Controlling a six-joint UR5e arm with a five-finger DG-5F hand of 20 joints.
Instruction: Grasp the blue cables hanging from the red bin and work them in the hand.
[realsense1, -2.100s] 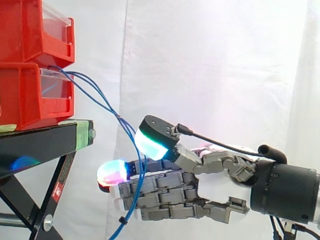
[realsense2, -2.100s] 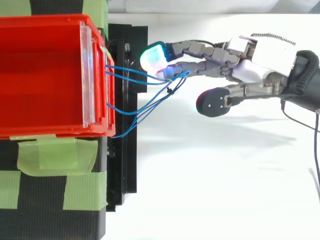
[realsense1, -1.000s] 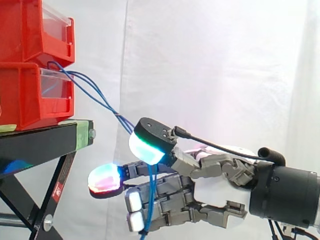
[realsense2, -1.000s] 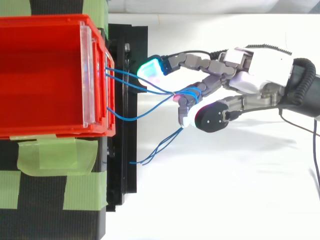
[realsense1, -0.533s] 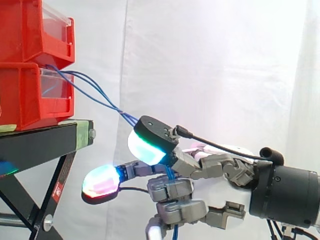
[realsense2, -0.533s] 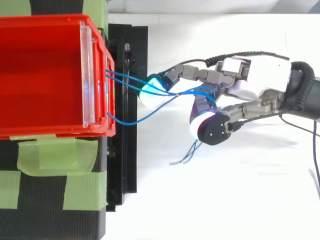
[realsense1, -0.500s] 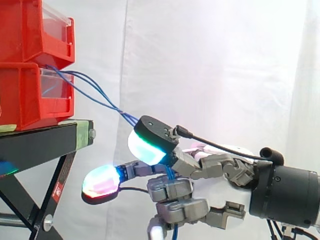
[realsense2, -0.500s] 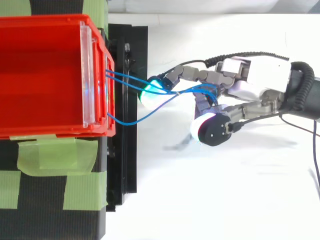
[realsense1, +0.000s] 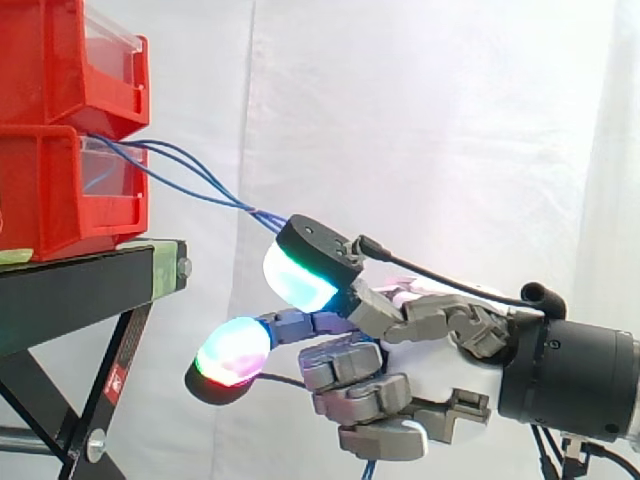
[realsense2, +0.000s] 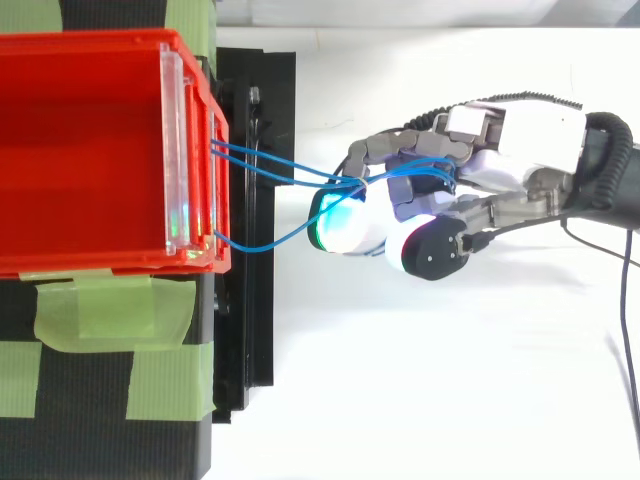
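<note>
OK, hand (realsense1: 425, 345) sits clear of the lower red bin's (realsense1: 50, 190) front edge with open room all round it, fingers curled tight round the thin blue cables (realsense2: 280, 172). Cables run nearly straight from that bin's front lip into the fist. Bin is glossy, boxy plastic.

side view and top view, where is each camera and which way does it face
Side view: beside the work at about its height, looking level at the red bins on the black stand; the hand and its arm show at right.
Top view: above, looking down on the red bins; the hand shows at right.
Both share the hand curled round the blue cables.
</note>
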